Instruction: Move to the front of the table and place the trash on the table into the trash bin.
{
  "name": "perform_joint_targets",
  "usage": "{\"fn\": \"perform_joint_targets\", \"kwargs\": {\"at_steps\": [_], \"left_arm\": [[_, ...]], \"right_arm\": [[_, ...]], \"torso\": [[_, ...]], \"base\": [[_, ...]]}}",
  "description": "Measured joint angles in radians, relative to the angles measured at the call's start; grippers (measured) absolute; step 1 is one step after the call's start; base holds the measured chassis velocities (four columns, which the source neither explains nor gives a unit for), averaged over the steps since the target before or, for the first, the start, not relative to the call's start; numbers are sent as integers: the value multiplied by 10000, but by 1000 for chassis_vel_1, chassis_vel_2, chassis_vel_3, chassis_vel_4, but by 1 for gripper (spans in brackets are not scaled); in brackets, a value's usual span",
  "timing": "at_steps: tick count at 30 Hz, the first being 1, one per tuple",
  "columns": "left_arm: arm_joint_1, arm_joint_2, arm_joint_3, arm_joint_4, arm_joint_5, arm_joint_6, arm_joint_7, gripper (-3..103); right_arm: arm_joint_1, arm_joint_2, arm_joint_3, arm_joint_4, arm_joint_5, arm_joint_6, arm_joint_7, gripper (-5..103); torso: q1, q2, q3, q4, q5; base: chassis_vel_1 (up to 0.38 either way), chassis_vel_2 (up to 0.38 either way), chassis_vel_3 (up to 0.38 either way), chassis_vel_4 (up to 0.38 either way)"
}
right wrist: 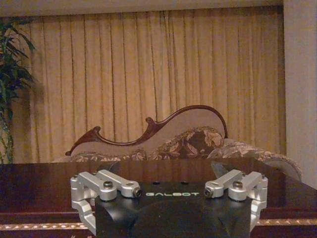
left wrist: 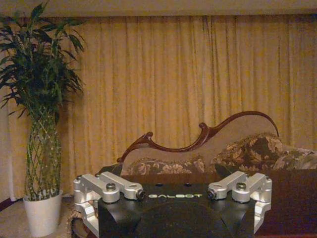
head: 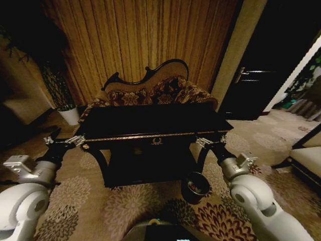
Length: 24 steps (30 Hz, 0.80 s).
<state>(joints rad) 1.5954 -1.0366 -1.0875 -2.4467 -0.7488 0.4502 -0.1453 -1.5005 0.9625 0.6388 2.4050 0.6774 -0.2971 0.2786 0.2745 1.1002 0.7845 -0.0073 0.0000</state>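
The black glossy table (head: 150, 123) with gold trim stands straight ahead, and its top reflects the room darkly. I cannot make out the trash on the dark top. The small round dark trash bin (head: 195, 187) sits on the carpet by the table's front right leg. My left gripper (head: 54, 138) hovers off the table's front left corner, open with nothing in it. My right gripper (head: 212, 141) is at the front right corner, above the bin, open too. Both wrist views look level across the table top (right wrist: 44, 181), with the left gripper (left wrist: 166, 171) and right gripper (right wrist: 166, 167) spread wide.
A carved-back floral sofa (head: 150, 93) stands right behind the table, before gold curtains. A tall plant in a white pot (head: 67, 114) is at the back left. A dark door (head: 256, 75) and a cushioned seat (head: 308, 158) are to the right. Patterned carpet covers the floor.
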Motion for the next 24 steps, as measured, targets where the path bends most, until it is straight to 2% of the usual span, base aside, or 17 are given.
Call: {"fn": "perform_joint_targets", "kwargs": {"at_steps": [24], "left_arm": [[19, -78, 96, 8, 6, -46, 53, 100]], "right_arm": [[-312, 93, 186, 124, -12, 57, 194, 100]], "torso": [[-1, 1, 0, 2, 0]], "base": [[171, -177, -165, 175]]}}
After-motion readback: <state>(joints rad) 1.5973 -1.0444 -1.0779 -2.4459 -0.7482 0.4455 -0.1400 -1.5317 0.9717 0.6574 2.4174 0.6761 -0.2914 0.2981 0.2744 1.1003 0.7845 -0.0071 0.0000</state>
